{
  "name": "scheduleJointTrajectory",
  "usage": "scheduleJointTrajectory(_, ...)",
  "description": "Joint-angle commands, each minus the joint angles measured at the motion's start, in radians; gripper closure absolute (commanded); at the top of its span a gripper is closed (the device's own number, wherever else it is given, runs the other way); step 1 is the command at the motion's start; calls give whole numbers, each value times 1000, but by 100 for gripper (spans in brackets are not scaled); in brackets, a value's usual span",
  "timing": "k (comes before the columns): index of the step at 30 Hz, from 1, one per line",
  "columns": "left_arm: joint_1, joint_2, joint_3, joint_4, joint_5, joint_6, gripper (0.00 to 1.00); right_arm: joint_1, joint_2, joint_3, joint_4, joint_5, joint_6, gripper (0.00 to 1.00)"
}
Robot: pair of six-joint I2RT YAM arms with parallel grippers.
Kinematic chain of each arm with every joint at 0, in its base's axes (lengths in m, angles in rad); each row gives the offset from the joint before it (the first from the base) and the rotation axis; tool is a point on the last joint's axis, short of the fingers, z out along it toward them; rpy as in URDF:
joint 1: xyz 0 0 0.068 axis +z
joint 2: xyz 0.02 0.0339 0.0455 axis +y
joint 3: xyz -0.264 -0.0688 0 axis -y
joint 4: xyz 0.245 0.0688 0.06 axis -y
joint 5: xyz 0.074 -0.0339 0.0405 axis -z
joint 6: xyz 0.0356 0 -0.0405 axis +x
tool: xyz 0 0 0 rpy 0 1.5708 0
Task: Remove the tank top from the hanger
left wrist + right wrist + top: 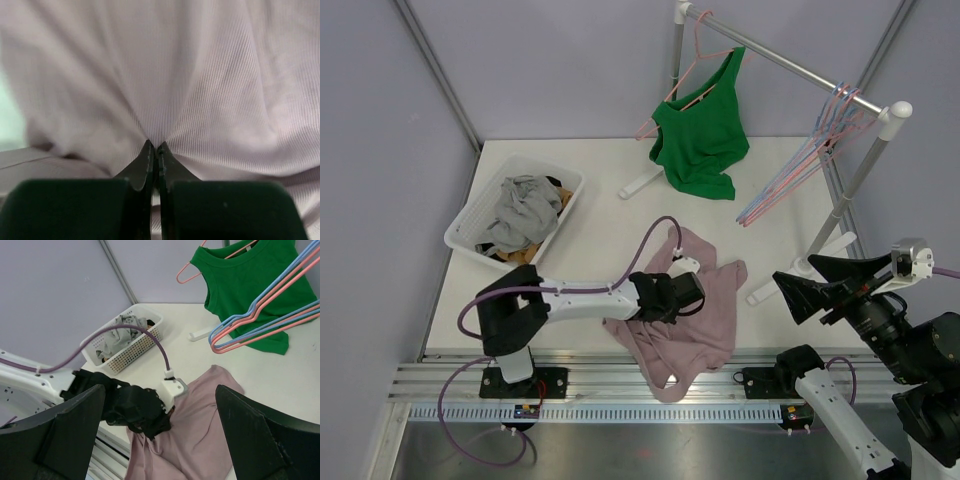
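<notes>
A green tank top [700, 150] [250, 285] hangs on a pink hanger [688, 92] [185, 274] at the left end of the rack's bar [790, 65]. Both grippers are well away from it. On the table near the front edge lies a crumpled mauve garment [710, 310] [200, 75] [200, 440]. My left gripper [695, 295] [156, 146] [162, 427] is shut on a pinched fold of this mauve cloth, low over the table. My right gripper [800, 280] [160, 390] hovers high at the right, open and holding nothing, looking down at the left arm.
A white basket [470, 225] [150, 320] with grey and tan clothes stands at the back left. Several empty pink and blue hangers [810, 160] [260, 315] hang at the rack's right end. The rack's white feet [640, 185] rest on the table. A metal rail [620, 375] runs along the front.
</notes>
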State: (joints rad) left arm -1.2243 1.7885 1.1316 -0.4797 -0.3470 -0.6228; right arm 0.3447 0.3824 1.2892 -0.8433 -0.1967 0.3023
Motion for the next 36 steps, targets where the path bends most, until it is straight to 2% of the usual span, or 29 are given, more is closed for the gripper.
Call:
scheduleJointTrajectory(1, 22, -171, 17, -105, -191, -38, 100, -4, -7, 21, 24, -10, -12, 1)
scheduleJointTrajectory(8, 144, -467, 111, -275, -280, 11, 100, -4, -13, 15, 27, -7, -15, 1)
scheduleJointTrajectory(10, 193, -509, 152, -329, -294, 31, 100, -4, -10, 15, 30, -7, -15, 1)
scheduleJointTrajectory(14, 275, -572, 316, -425, -316, 115, 100, -3, -7, 13, 39, -10, -17, 0)
scheduleJointTrajectory(16, 328, -586, 475, -471, -325, 170, 100, -4, -5, 7, 47, -13, -14, 0)
scheduleJointTrajectory(17, 350, -587, 476, -477, -322, 191, 100, -3, -4, 5, 49, -15, -14, 1)
scheduleJointTrajectory(21, 521, -565, 718, -514, -296, 300, 100, -3, -2, -11, 72, -29, -8, 1)
scheduleJointTrajectory(24, 624, -525, 835, -539, -287, 348, 100, -3, 3, -19, 84, -32, -3, 1)
scheduleJointTrajectory(25, 707, -506, 899, -542, -277, 360, 100, -4, 6, -21, 85, -38, -3, 1)
scheduleJointTrajectory(31, 1038, -385, 982, -528, -115, 373, 100, -4, 18, -41, 115, -61, 12, 0)
scheduleJointTrajectory(36, 1195, -244, 1017, -533, -28, 285, 100, -4, 42, -51, 136, -82, 21, 0)
